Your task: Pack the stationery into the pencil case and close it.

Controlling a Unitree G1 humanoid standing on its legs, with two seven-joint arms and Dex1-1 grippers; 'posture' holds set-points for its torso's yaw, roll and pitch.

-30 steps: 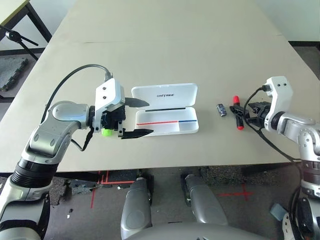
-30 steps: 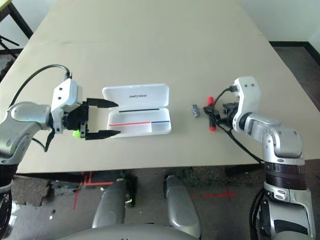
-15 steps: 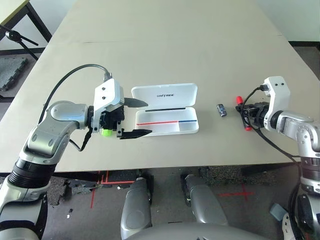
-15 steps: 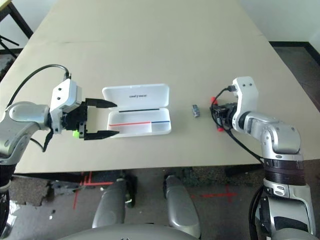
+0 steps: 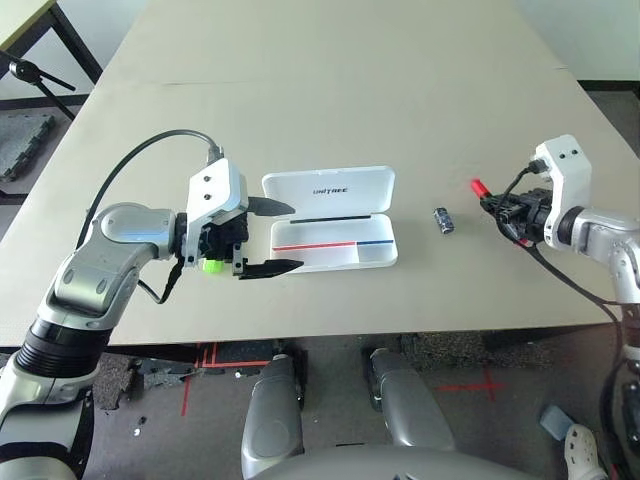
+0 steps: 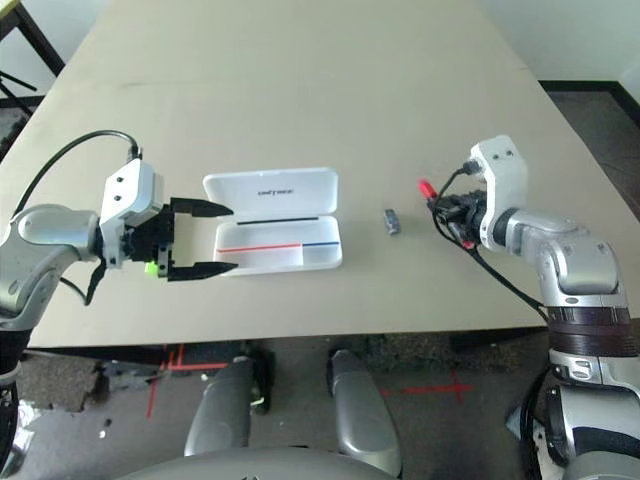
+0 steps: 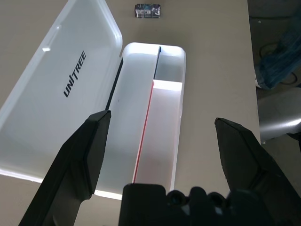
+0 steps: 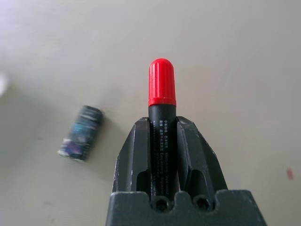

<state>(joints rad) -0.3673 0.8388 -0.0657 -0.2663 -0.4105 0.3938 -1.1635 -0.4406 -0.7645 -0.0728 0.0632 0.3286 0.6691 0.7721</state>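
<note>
The white pencil case (image 5: pixel 340 256) lies open at the table's middle, its "UNITREE" lid (image 5: pixel 328 190) folded back and red and blue stripes inside. My left gripper (image 5: pixel 297 236) hovers open just left of the case, fingers pointing at it. A lime-green highlighter (image 5: pixel 212 265) lies under that gripper's body. The tiny dark block (image 5: pixel 443 221) rests right of the case. Further right, my right gripper (image 8: pixel 162 125) is shut on the black marker (image 8: pixel 162 108), held above the table with its red cap (image 5: pixel 478 186) pointing to the back left.
The beige table (image 5: pixel 330 90) stretches far back and to both sides. Its front edge (image 5: pixel 400 325) runs close below the case. A black stand (image 5: pixel 35 75) is on the floor beyond the table's far left.
My right gripper closed on the marker, lifted it off the table and turned it slightly. The left arm and the case stayed put.
</note>
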